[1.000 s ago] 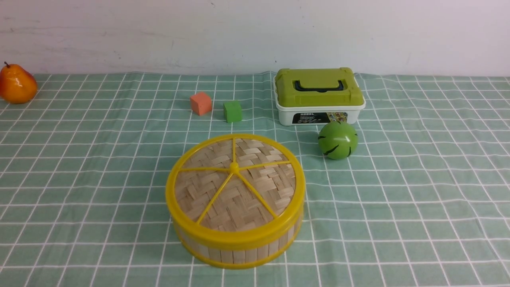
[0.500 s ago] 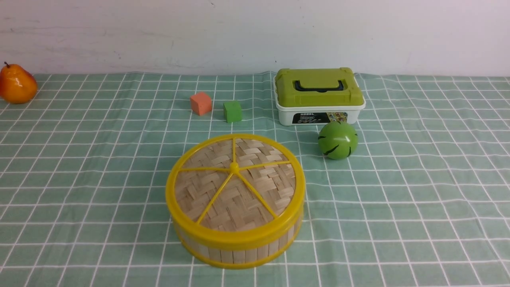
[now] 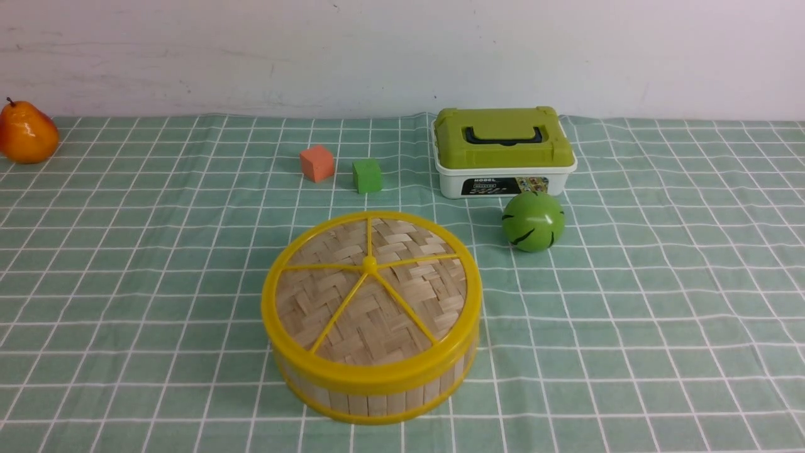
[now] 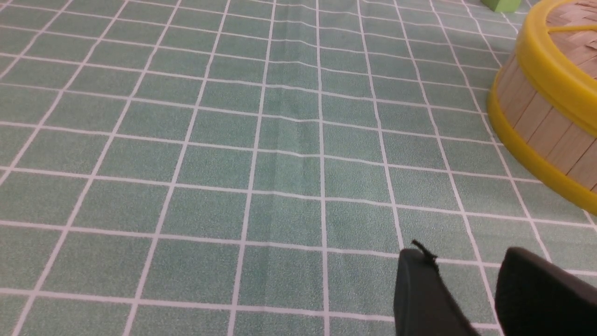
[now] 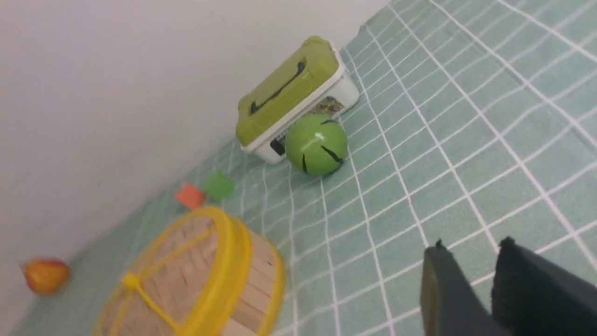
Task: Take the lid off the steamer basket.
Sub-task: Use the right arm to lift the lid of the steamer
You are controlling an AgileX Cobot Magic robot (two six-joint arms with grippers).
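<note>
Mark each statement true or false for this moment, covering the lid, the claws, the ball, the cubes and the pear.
1. The lid sits closed on the steamer basket. True.
2. The left claw grips the lid's rim. False: it is over bare cloth, apart from the basket, holding nothing.
3. The green ball lies just in front of the green-topped box. True.
4. The orange cube is stacked on the green cube. False: they stand side by side, apart.
5. The pear lies at the far right. False: it lies at the far left.
</note>
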